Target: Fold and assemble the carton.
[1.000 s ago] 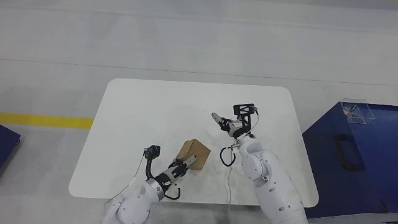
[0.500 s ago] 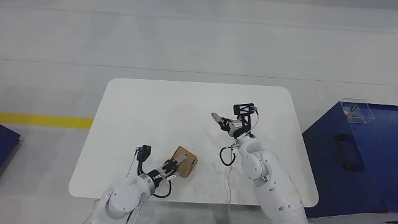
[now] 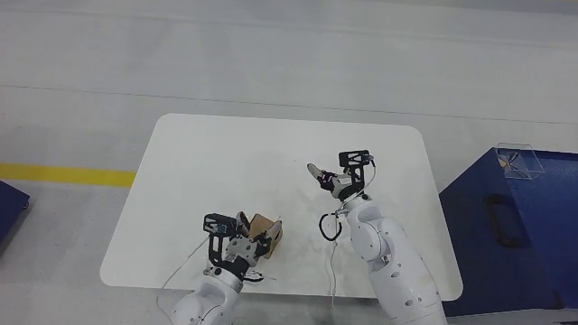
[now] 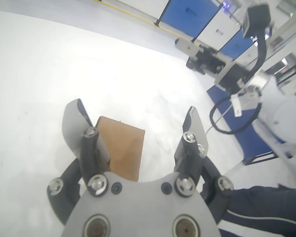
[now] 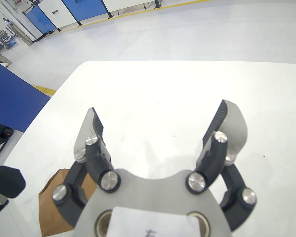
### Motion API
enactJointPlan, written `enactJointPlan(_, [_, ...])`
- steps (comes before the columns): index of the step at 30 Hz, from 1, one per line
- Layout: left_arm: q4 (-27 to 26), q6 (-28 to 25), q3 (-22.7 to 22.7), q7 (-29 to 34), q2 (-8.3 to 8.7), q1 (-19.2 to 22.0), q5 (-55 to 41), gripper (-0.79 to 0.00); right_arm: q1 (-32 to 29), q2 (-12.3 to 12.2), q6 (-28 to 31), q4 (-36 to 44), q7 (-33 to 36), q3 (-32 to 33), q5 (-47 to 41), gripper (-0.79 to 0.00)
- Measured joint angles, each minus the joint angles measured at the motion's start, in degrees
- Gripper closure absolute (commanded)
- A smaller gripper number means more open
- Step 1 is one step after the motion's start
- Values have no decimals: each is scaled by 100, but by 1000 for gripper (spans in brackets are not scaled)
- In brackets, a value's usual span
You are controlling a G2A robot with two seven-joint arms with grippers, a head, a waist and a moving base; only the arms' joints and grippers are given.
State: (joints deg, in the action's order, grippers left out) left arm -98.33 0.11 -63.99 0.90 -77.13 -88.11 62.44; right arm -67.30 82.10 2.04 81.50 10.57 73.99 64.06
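Observation:
A small brown carton (image 3: 265,231) lies on the white table (image 3: 226,162) near its front edge, folded into a closed box shape. My left gripper (image 3: 246,236) sits at its front left side, open. In the left wrist view the carton (image 4: 123,144) lies between the spread fingers of the left gripper (image 4: 133,107), close against one finger (image 4: 72,117) and apart from the other. My right gripper (image 3: 321,175) hangs open over the table's middle right, well away from the carton. The right wrist view shows the right gripper (image 5: 159,107) with nothing in it and the carton (image 5: 50,198) off to the side.
A blue cabinet (image 3: 506,226) stands beside the table's right edge with a clear box (image 3: 518,159) on top. A black cable loop (image 3: 329,227) hangs from the right arm near the carton. The table's far half is bare white surface.
The carton has shifted left and toward the table's front edge along with the left gripper, and the left wrist has turned at its front left side. The right arm has kept still.

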Motion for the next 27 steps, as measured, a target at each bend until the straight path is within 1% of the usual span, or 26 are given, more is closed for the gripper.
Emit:
enactJointPlan(4, [240,223,261,103,-45,213,351,0,0,0,0,0,0,0,0,-785])
enactJointPlan(7, [300,339,343,111,-68,247,385,0,0,0,0,0,0,0,0,-785])
enactJointPlan(12, [378,399,376,227,-82,278,383,0,0,0,0,0,0,0,0,-785])
enactJointPlan(16, [543,584,413,428,-106,376,417,0,0,0,0,0,0,0,0,-785])
enactJointPlan(18, [560,660,435,359,-123,405,402,0,0,0,0,0,0,0,0,-785])
enactJointPlan(22, [479,600,413,-43,-144,319,170,0,0,0,0,0,0,0,0,-785])
enactJointPlan(24, [520,581,400,-10,-143,305,159,0,0,0,0,0,0,0,0,-785])
enactJointPlan(27, [644,702,426,218,-155,386,240,0,0,0,0,0,0,0,0,-785])
